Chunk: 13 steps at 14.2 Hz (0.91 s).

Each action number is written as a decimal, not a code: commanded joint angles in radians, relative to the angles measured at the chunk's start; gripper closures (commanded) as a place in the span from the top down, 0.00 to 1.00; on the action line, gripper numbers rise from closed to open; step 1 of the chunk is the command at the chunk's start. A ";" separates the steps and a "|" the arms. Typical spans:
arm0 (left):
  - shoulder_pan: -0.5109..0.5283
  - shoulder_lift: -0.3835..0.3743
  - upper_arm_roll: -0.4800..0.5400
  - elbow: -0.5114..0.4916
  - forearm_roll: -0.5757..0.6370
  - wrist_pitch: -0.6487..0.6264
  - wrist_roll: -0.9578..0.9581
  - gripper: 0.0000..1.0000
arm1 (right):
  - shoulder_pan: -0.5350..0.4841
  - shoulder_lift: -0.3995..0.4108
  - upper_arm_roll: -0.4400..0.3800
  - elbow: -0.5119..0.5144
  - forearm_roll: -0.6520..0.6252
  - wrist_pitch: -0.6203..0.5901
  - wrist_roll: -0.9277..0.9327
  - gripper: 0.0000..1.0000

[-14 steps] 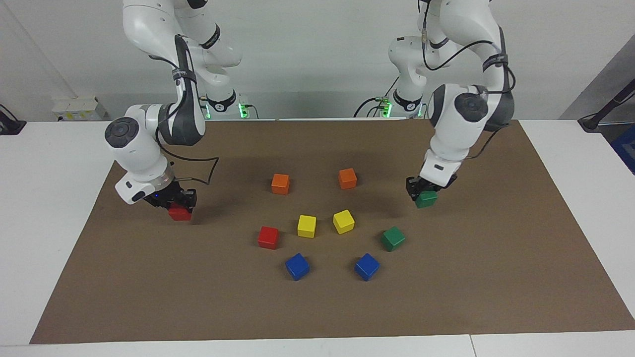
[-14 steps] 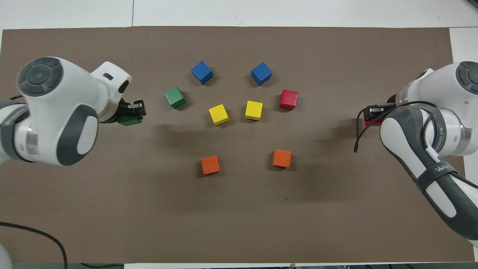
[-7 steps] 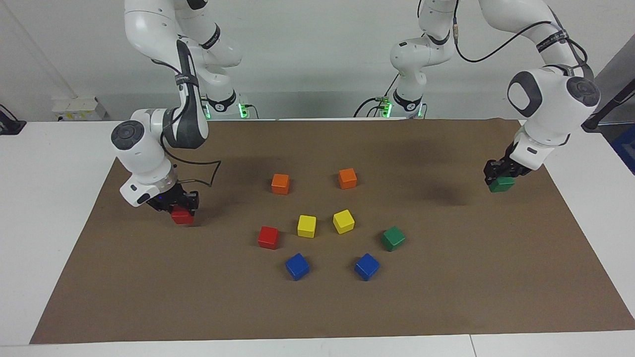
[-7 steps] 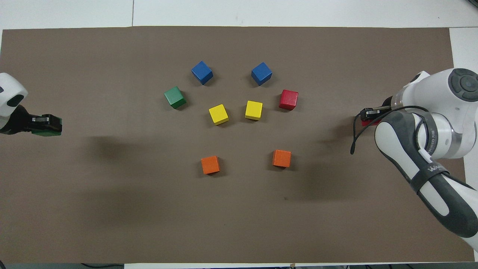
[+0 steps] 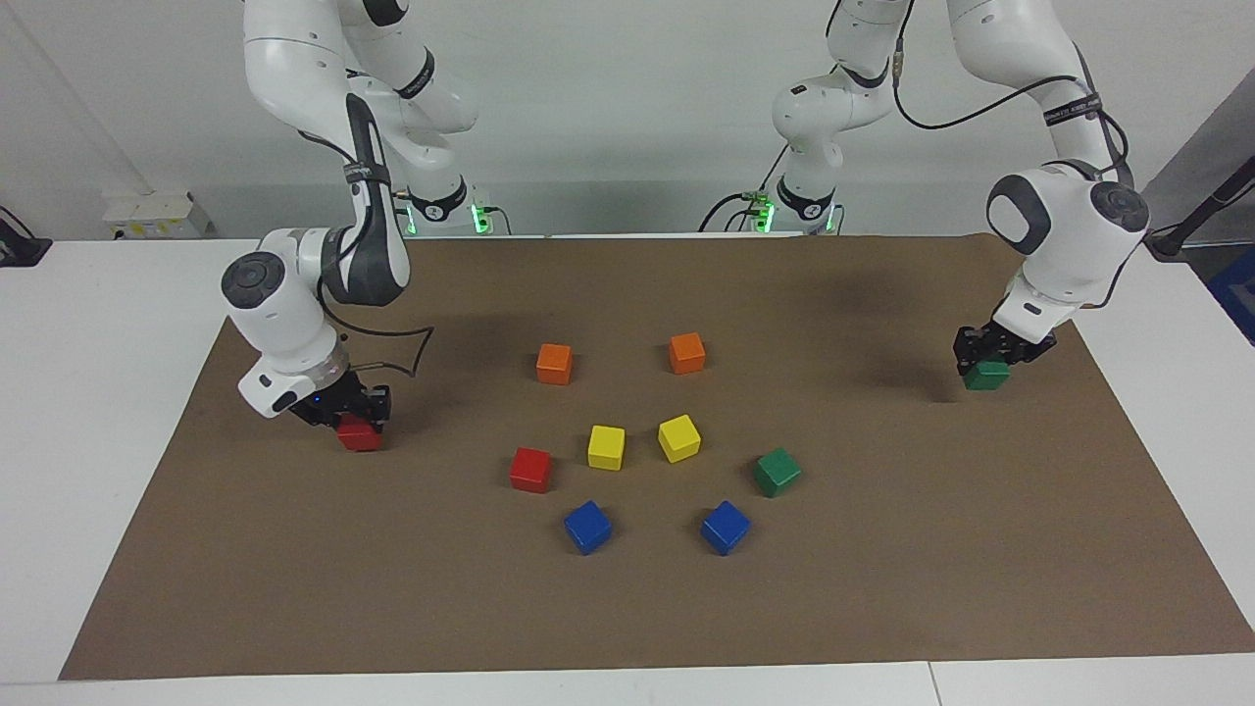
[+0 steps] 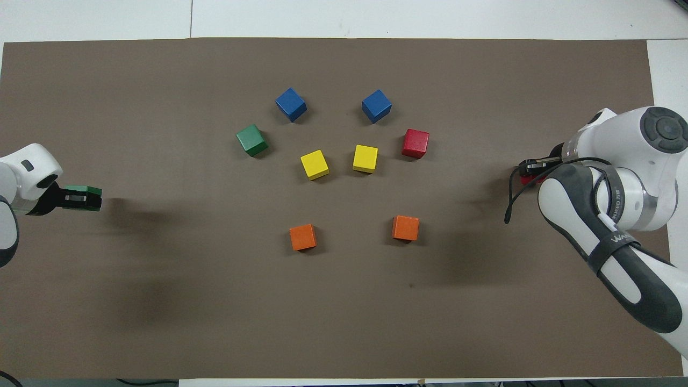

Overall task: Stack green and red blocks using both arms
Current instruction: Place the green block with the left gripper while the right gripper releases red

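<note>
We see the left gripper [image 5: 988,365] pinching a green block [image 5: 985,377], and the right gripper [image 5: 355,422] pinching a red block [image 5: 359,435].

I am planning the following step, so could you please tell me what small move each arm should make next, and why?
Probably each lowers its cube the last bit and releases. The left gripper is shut on a glossy dark green cube low over the brown mat at its end; the right gripper is shut on a glossy bright red cube at or just above the mat, away from the other cubes.
</note>
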 commanded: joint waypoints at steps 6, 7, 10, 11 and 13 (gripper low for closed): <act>0.010 -0.006 -0.002 -0.120 -0.082 0.170 0.022 0.00 | -0.026 0.008 0.013 -0.025 0.011 0.033 -0.029 0.10; 0.008 -0.006 -0.002 -0.120 -0.082 0.172 0.016 0.00 | -0.024 0.008 0.013 -0.026 0.011 0.044 -0.028 0.11; 0.008 -0.005 -0.002 -0.138 -0.082 0.189 -0.004 0.00 | -0.024 0.011 0.013 -0.028 0.011 0.046 -0.026 0.71; 0.008 -0.003 -0.002 -0.141 -0.082 0.199 -0.006 0.00 | -0.024 0.011 0.013 -0.026 0.011 0.044 -0.025 1.00; 0.002 0.001 -0.001 -0.143 -0.082 0.201 -0.021 0.00 | -0.024 0.011 0.013 -0.018 0.011 0.032 -0.029 1.00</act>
